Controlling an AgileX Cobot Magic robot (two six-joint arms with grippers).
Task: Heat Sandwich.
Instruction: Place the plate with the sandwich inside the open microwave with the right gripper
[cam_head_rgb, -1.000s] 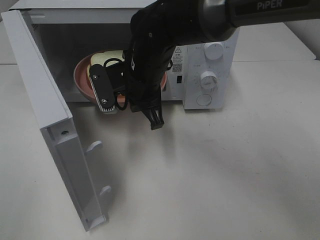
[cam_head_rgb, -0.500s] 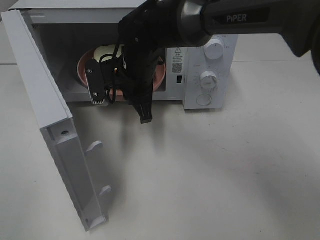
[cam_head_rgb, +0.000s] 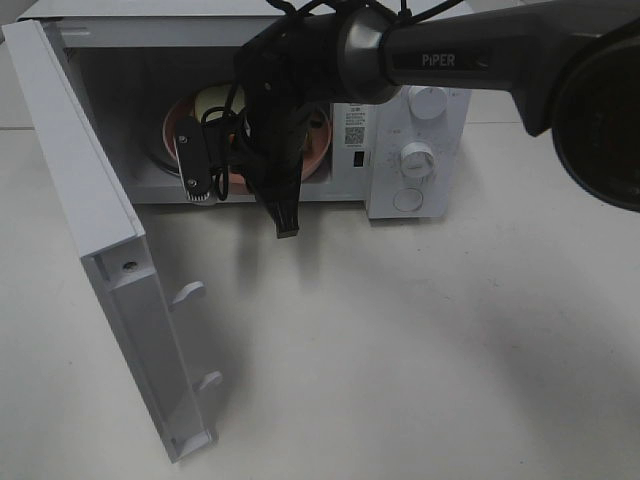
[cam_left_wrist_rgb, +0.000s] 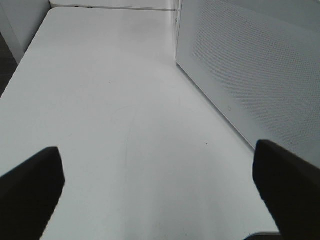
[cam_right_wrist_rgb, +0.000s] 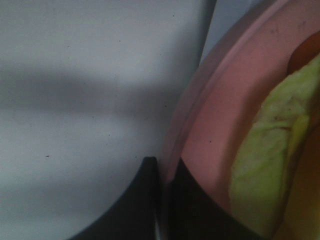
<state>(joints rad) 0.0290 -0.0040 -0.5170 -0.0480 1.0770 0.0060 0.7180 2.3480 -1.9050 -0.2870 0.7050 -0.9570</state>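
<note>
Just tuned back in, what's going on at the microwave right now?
The right pincer is clamped on the rim of the pink plate carrying the sandwich, and the plate sits inside the microwave cavity, not yet released. The door stands swung wide open. The left pincer hangs open over the table beside the microwave, holding nothing.

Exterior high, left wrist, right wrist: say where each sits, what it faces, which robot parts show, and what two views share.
Exterior high: mounted above, looking down on the white tabletop and the open white microwave; the black right arm reaches into it.
Left wrist: low over the tabletop, facing along it beside a perforated white panel; the open left pincer shows.
Right wrist: close against the round pink plate holding the yellow-green-filled sandwich; the right pincer clamps its rim.
Shared: exterior high and right wrist both show plate and sandwich.
</note>
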